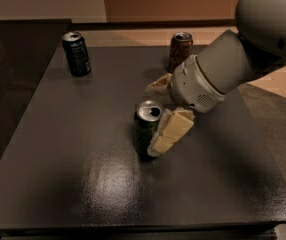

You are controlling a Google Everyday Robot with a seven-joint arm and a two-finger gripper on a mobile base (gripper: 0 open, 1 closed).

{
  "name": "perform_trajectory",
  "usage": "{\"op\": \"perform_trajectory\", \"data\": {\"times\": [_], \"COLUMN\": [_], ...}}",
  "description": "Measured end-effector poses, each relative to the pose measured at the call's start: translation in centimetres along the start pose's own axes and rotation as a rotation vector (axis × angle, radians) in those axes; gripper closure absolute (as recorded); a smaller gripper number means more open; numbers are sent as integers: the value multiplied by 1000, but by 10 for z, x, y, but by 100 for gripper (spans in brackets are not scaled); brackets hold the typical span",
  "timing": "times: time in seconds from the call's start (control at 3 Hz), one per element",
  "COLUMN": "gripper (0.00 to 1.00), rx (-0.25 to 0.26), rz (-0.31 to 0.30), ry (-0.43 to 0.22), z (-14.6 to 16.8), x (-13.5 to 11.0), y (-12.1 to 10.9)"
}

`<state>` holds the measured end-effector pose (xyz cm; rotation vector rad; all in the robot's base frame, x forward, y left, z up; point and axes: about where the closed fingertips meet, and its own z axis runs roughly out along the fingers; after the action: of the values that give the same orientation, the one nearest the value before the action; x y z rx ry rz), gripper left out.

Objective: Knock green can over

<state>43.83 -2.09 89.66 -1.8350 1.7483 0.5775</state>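
Camera view showed the gripper (155, 116) spread open, grasping nothing. One finger (172, 130) lay against the right side of the upright green can (144, 134), midway between the table's (83, 184) side edges, seemingly to grasp it.

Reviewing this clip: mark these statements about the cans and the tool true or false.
1. The green can lies on its side. False: it stands upright.
2. The tool is right beside the green can, fingers spread. True.
3. The brown can is tipped over. False: it is upright, behind the arm.
4. The navy can stands apart from the tool. True.
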Motion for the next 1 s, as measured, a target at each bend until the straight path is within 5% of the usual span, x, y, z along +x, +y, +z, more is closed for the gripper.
{"op": "perform_trajectory", "data": {"times": [0.67,1.0], "gripper": [64,87], "rx": [-1,13], "rz": [-12,11], "ry": [-35,8], "z": [-2,-13], "x": [-5,-2], "y": [0,-8]}}
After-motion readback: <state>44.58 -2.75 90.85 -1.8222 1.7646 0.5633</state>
